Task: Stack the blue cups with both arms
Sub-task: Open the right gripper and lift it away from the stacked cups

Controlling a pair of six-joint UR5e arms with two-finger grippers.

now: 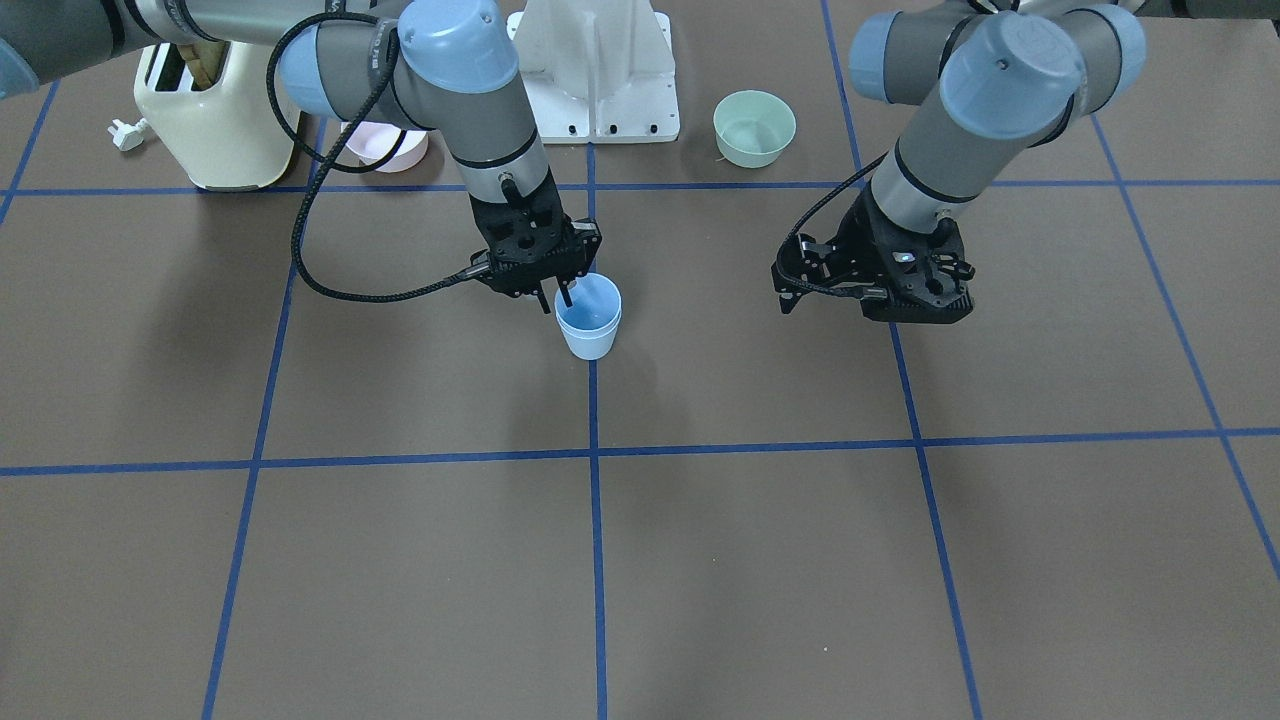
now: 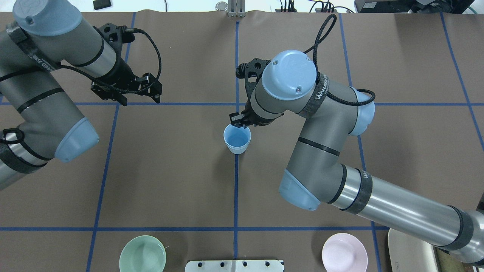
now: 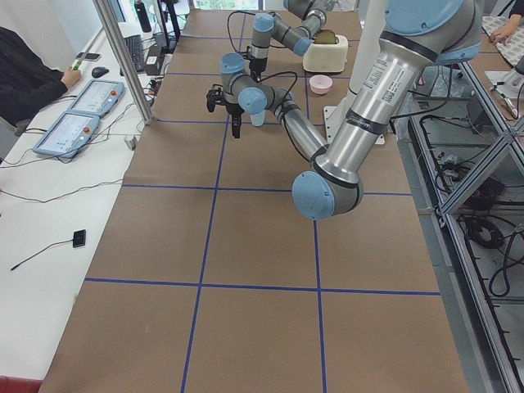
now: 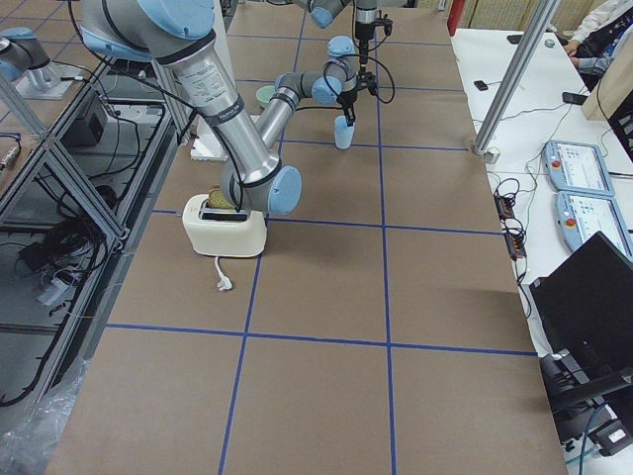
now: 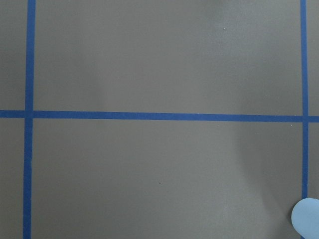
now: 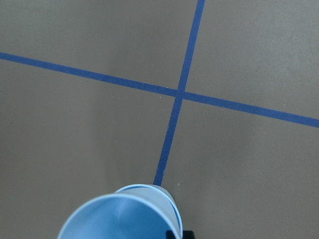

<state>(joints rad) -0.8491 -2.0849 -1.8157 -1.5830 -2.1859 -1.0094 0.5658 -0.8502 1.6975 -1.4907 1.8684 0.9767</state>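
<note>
Two light-blue cups point(image 1: 588, 335) stand nested near the table's middle on a blue tape line; they also show in the overhead view point(image 2: 236, 140). The upper cup point(image 1: 592, 302) sits slightly tilted in the lower one. My right gripper point(image 1: 556, 298) is over the cups' rim, with one finger inside the upper cup and one outside, just opening to let go of its wall. The right wrist view shows both rims point(image 6: 122, 214) at its bottom edge. My left gripper point(image 2: 140, 99) is open and empty above bare table, well to the side of the cups. A bit of cup point(image 5: 306, 221) shows in the left wrist view.
A cream toaster point(image 1: 215, 120), a pink bowl point(image 1: 385, 150) and a pale green bowl point(image 1: 754, 128) stand near the white base pedestal point(image 1: 600, 70). Blue tape lines grid the brown table.
</note>
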